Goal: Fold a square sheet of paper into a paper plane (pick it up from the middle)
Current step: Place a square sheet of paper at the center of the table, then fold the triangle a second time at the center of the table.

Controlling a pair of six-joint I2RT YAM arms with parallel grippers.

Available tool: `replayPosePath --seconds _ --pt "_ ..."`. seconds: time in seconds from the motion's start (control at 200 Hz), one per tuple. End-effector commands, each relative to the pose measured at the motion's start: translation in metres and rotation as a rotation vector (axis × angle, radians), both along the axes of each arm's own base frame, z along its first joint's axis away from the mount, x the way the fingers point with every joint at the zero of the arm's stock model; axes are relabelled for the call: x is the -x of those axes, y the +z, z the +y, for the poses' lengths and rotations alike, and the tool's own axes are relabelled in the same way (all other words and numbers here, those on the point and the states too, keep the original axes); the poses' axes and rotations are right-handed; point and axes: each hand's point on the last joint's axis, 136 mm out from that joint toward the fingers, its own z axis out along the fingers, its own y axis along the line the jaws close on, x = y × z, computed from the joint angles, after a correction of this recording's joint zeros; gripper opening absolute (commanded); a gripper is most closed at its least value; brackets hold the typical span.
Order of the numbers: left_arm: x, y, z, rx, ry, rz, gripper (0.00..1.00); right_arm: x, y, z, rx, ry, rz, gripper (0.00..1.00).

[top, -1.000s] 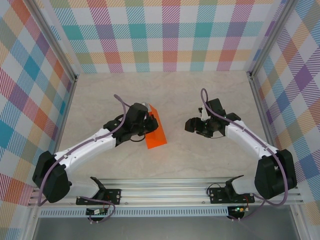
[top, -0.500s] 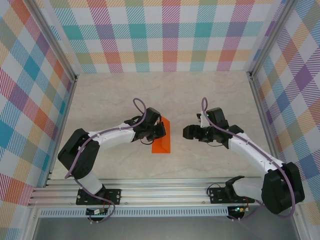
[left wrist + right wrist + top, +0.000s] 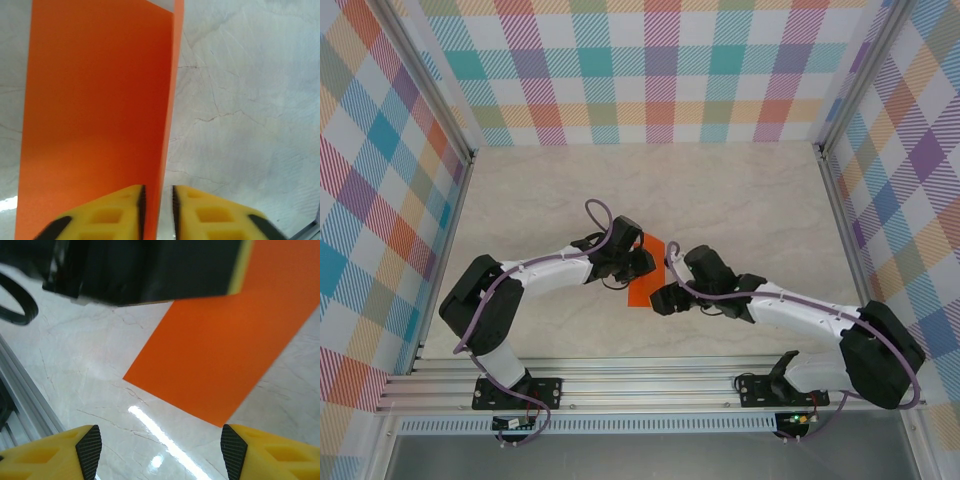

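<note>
While the fold is only half made, the left gripper [image 3: 158,205] sits over the left part of the thin, bright orange sheet of paper [image 3: 643,292]. Its yellow fingers [image 3: 107,215] stand a narrow slit apart. In the left wrist view that slit lines up with one long edge of the sheet, and nothing appears to be pinched in it. I cannot tell whether the pads touch the paper.

The sheet itself reads as a doubled rectangle rather than a square. It appears to lie flat on the pale marbled tabletop [image 3: 750,210], with a thin sliver of a second layer showing along that same long edge.

On the sheet's right side, the right gripper [image 3: 161,450] hangs low with its fingers spread wide and nothing between them. It faces the sheet's nearest corner, still some way above it.

The step in hand looks like a re-grip before the next crease. To do it well, the left fingers should press down on the sheet so it cannot slide. The right fingers should come in shallow, one tip slipping under the sheet's corner rather than butting it. If they butt the corner, the layers could skew out of line. The lifted corner should meet the sheet's centre fold squarely before any pressing.
</note>
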Motion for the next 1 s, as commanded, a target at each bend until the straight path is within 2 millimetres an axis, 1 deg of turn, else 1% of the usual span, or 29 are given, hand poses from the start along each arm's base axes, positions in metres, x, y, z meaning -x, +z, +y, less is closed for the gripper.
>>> replayPosePath --seconds 0.0,0.035,0.16,0.255,0.35,0.46,0.52,0.7,0.8,0.89,0.995 --pt "-0.005 0.007 0.003 -0.009 0.009 -0.003 0.33 -0.017 0.007 0.005 -0.04 -0.068 -0.083 0.67" --pt "-0.007 0.008 0.002 -0.009 0.005 -0.003 0.35 -0.016 0.007 0.006 -0.05 -0.067 -0.076 0.67" --pt "-0.013 0.008 -0.001 -0.004 -0.009 0.005 0.37 -0.011 0.002 0.013 -0.042 -0.04 -0.083 0.69" --pt "-0.018 0.008 -0.002 0.004 -0.009 0.014 0.37 -0.014 -0.004 0.014 -0.013 -0.054 -0.097 0.7" --pt "-0.022 0.006 -0.003 0.017 -0.013 0.025 0.37 -0.013 -0.004 0.019 -0.004 -0.041 -0.135 0.7" --pt "-0.024 0.003 -0.002 0.012 -0.012 0.036 0.37 -0.017 -0.006 0.02 0.029 -0.05 -0.178 0.71" --pt "-0.025 0.001 -0.001 0.014 -0.01 0.042 0.37 -0.017 -0.007 0.021 0.043 -0.048 -0.187 0.71" --pt "-0.028 0.004 -0.005 0.037 -0.016 0.047 0.36 -0.016 -0.011 0.035 0.079 -0.021 -0.219 0.71" --pt "-0.028 0.005 -0.006 0.044 -0.018 0.051 0.36 -0.017 -0.014 0.038 0.124 -0.018 -0.254 0.71" --pt "-0.027 0.004 -0.006 0.042 -0.017 0.056 0.36 -0.019 -0.012 0.042 0.135 -0.018 -0.275 0.71" --pt "-0.026 0.003 -0.005 0.041 -0.017 0.059 0.35 -0.022 -0.013 0.041 0.174 -0.04 -0.303 0.7"
